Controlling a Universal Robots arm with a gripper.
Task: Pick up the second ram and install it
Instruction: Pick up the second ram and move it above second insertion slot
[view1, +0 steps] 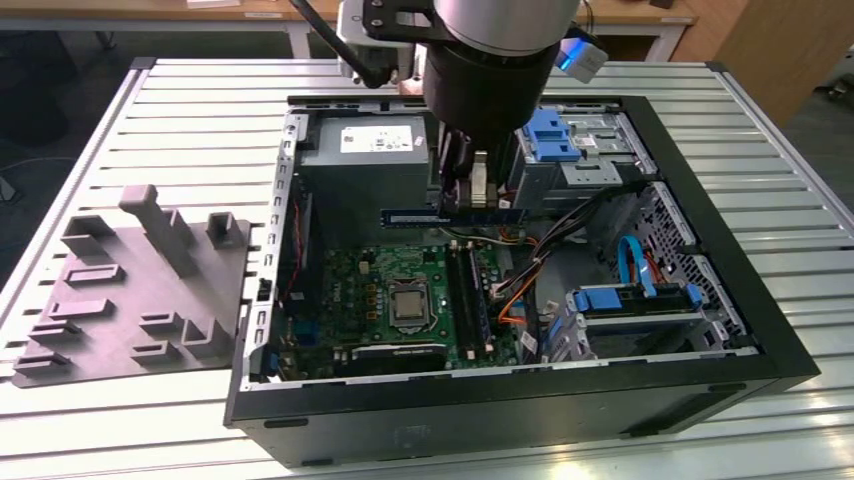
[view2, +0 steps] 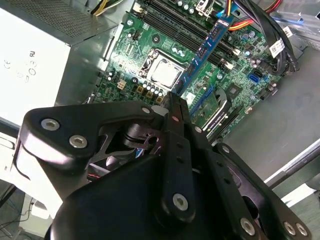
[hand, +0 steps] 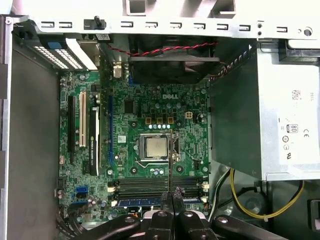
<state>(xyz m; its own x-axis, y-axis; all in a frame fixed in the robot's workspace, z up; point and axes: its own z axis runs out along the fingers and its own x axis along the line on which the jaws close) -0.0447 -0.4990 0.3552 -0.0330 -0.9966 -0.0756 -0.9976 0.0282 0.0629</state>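
Currently I have the gripper (view1: 463, 205) pinching the second ram (view1: 414, 216) level above the motherboard (view1: 387, 290) edge beside the power supply (view1: 367, 150); mid-carry, I judge, and seating demands alignment over an empty memory slot (hand: 155, 184).

— What is the pincer (view2: 172, 100) gripping?
— The second ram (view2: 206, 49), a blue stick reaching out from its tips above the green motherboard (view2: 125, 55).
— And nearby?
— The CPU socket (view2: 162, 72) just beside it, and the grey power supply (view2: 35, 60) at the board's edge.

PSU (hand: 287, 100), cables (hand: 239, 206) near RAM slots (hand: 150, 186)
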